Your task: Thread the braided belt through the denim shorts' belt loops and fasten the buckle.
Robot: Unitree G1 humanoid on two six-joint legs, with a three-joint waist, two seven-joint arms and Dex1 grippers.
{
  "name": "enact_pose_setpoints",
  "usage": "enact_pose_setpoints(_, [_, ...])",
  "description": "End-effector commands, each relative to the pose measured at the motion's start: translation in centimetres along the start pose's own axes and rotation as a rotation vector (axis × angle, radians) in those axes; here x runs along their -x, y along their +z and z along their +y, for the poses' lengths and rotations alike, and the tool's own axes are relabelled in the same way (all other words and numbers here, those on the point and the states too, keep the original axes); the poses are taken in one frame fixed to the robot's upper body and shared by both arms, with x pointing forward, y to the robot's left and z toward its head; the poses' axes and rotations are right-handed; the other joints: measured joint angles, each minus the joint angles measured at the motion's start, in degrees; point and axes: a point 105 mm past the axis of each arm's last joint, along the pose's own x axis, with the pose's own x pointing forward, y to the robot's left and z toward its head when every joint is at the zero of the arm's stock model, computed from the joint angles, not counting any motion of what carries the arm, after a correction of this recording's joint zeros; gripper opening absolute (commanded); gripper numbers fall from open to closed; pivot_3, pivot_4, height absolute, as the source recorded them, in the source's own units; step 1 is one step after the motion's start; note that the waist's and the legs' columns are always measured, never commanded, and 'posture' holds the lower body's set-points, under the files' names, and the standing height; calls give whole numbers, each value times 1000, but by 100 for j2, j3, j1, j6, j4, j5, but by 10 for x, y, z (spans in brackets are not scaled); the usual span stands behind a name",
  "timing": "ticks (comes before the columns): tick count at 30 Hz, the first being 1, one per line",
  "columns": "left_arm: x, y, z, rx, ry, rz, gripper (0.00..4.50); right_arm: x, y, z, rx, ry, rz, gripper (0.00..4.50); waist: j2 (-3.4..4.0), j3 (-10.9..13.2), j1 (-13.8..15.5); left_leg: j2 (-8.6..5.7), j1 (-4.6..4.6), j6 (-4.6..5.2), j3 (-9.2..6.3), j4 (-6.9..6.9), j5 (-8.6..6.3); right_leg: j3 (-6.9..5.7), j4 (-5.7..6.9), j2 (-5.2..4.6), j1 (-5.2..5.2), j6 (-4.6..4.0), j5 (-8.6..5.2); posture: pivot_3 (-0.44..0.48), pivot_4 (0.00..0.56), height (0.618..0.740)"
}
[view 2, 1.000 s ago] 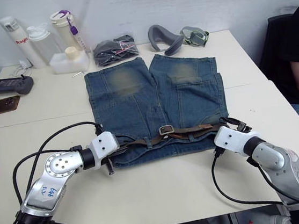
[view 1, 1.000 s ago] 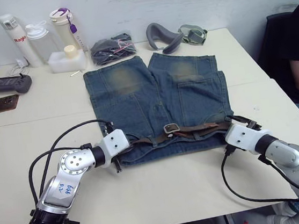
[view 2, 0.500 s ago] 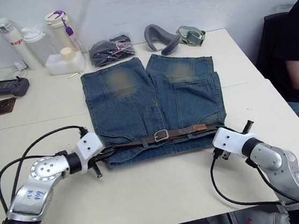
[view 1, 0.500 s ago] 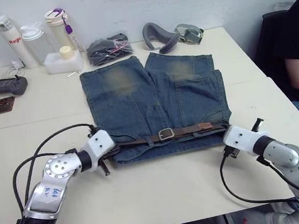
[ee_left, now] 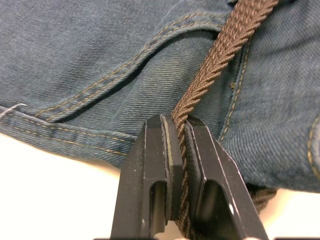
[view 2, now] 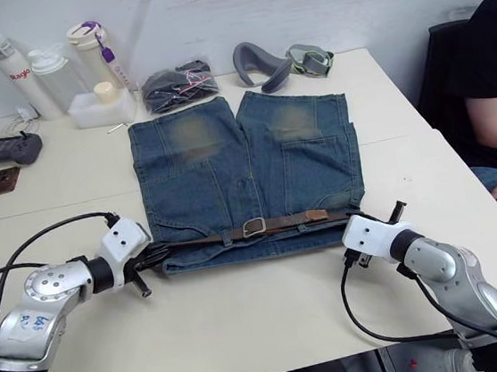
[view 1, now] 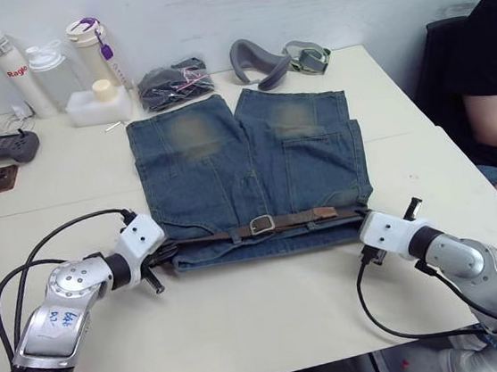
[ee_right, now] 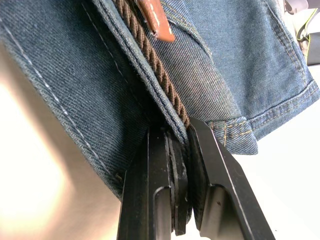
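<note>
Both grippers (ee_left: 178, 131) (ee_right: 181, 137) pinching braided belt (view 1: 236, 233) at waistband sides

red "ragle" lettering on white bottle (view 1: 3, 63), far left of bottle row behind denim shorts (view 1: 246, 164). handwritten blue marks on sticker on left forearm (view 1: 52, 318), too small to read with certainty.

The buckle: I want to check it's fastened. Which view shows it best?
Either eye view: the buckle sits mid-waistband on the braided belt, apparently fastened. The wrist views show belt strap clamped over the denim shorts.
</note>
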Motion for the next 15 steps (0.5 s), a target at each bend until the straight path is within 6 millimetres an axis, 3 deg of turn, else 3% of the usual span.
enact_pose_setpoints(1, [3,13,-6,15,-47,-63,0,6,-1,-7,-3,-20,-28,55,-1,0,1,0,-1,0,0,0,0,0,-1,0,0,0,0,0,150,740])
enact_pose_setpoints(4, [2,20,-11,42,-88,-102,1233,8,14,-5,-21,-1,-112,0,0,0,0,0,-3,0,0,-1,0,0,-4,0,-1,0,0,0,150,740])
enact_pose_setpoints(6, [4,24,-12,37,-113,-117,2166,12,20,-3,-21,37,-147,907,-1,1,-1,0,-4,0,0,-4,0,0,-4,0,-3,0,0,0,150,740])
enact_pose_setpoints(8, [8,28,-16,28,-164,-129,2893,17,25,-2,-12,84,-178,1529,-1,1,-4,0,-5,0,0,-5,0,0,-5,0,-4,0,0,0,150,740])
enact_pose_setpoints(12, [28,35,-31,104,-357,-99,4457,37,36,-6,-32,211,-226,3277,-1,2,-4,0,-5,0,0,-5,0,0,-6,1,-4,0,0,0,150,740])
enact_pose_setpoints(13, [37,37,-33,142,-408,-88,4500,44,40,-9,-65,239,-248,3435,-1,2,-5,0,-5,0,0,-4,0,0,-5,0,-4,0,0,0,150,740])
enact_pose_setpoints(15, [52,42,-34,206,-482,-77,4500,55,49,-17,-171,281,-288,4288,-14,29,-1,0,-6,0,0,-4,0,0,-7,0,-3,0,0,0,150,740])
